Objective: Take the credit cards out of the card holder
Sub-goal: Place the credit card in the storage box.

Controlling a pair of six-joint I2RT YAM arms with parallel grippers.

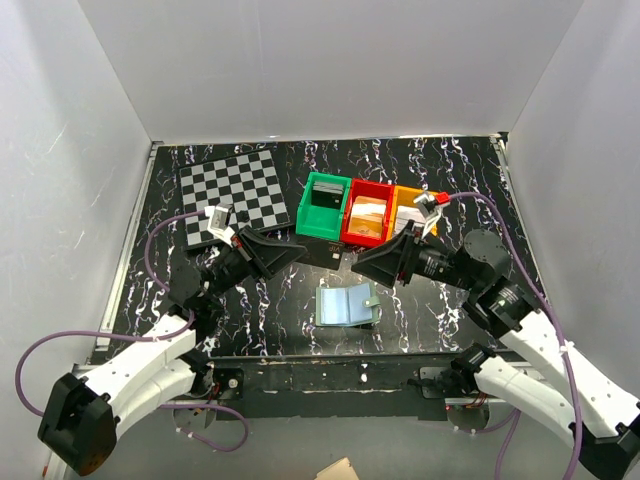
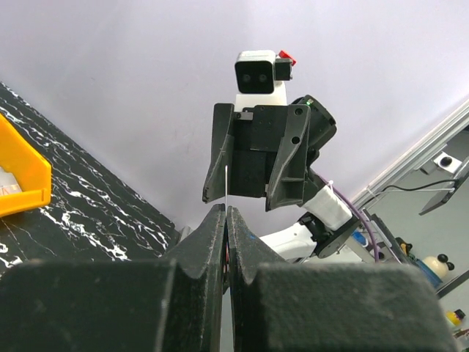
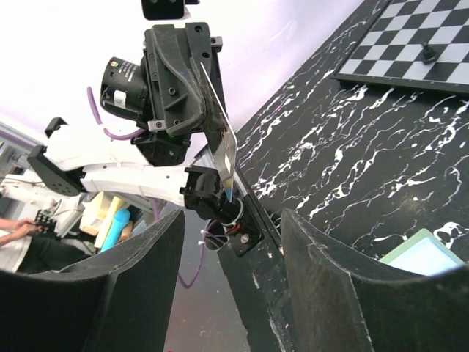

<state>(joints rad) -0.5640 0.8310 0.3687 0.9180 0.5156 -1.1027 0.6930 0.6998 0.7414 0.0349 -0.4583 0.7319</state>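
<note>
The left gripper (image 2: pixel 226 213) has its jaws pressed together on one credit card (image 3: pixel 226 150), held in the air. The right gripper (image 1: pixel 360 262) faces it, jaws spread and empty. This looks like a handover: the right should close squarely on the free edge before the left lets go. The card holder (image 1: pixel 347 303) lies open on the black, white-veined desk (image 1: pixel 260 320) between the arms. White walls (image 1: pixel 300 70) surround it; three coloured bins (image 1: pixel 370 183) and a checkerboard (image 1: pixel 238 190) stand farther back.

Robotics lab: white booth walls (image 1: pixel 330 60), chessboard, black marbled table (image 1: pixel 290 300).
</note>
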